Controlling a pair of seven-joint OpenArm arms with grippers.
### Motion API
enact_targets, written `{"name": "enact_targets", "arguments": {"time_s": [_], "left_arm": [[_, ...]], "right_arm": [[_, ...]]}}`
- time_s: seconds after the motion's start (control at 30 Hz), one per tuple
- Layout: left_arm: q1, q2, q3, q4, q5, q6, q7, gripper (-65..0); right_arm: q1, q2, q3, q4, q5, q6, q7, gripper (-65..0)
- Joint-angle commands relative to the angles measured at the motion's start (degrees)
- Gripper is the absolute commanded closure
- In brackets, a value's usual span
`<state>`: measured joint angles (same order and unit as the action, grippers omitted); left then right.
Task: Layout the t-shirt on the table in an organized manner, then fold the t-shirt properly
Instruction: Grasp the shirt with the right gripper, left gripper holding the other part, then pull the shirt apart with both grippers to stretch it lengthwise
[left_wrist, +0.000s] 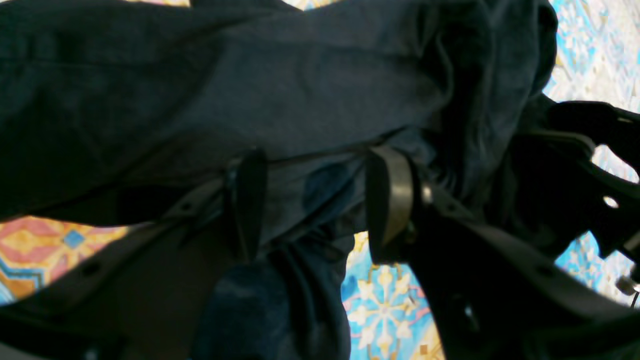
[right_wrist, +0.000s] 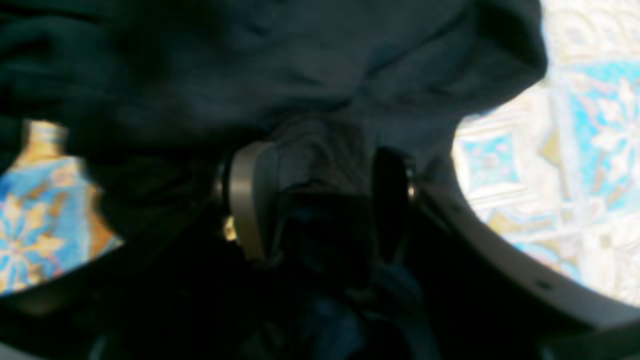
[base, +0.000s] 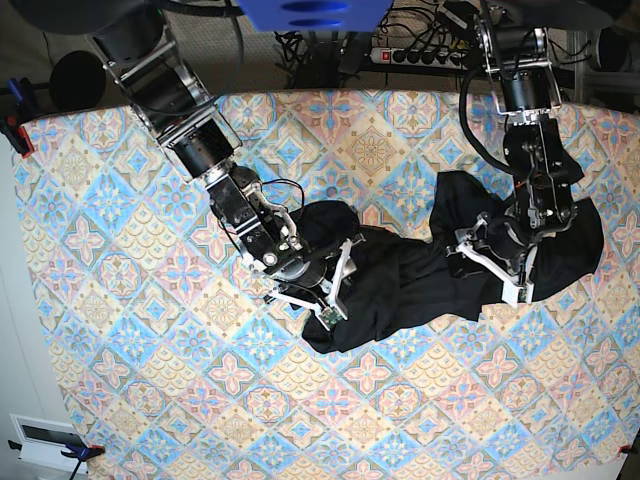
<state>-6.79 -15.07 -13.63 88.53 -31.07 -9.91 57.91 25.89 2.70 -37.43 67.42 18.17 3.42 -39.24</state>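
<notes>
In your left wrist view, the left gripper (left_wrist: 320, 200) is standing with its jaws partly open and the t-shirt (left_wrist: 280, 85) is draping between and over them. In your right wrist view, the right gripper (right_wrist: 320, 200) is likewise partly open, black cloth bunching between its fingers (right_wrist: 247, 200). From the base view, the t-shirt is lying crumpled across the table (base: 130, 300) between both arms.
</notes>
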Motion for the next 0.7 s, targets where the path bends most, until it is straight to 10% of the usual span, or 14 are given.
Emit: {"name": "enact_targets", "arguments": {"time_s": [0.0,0.23,0.43,0.67], "left_arm": [[-0.99,-0.53,-0.22,1.01,-0.53,-0.07,-1.07,-31.2],[-0.91,-0.71,-0.31,1.01,-0.62,-0.07,-1.07,-31.2],[-0.91,-0.71,-0.31,1.01,-0.62,-0.07,-1.07,-31.2],[-0.91,-0.71,-2.50,1.09,-0.62,-0.07,-1.16,-31.2]], "right_arm": [[1.93,-1.07,0.02,0.85,0.51,0.58,2.28,-29.8],[1.93,-1.07,0.02,0.49,0.51,0.58,2.54,-27.3],[1.58,-0.90,0.55,0.67,0.86,0.67,2.72,0.0],[1.76,2.00,3.19,9.20,1.03,0.67,2.10,0.0]]}}
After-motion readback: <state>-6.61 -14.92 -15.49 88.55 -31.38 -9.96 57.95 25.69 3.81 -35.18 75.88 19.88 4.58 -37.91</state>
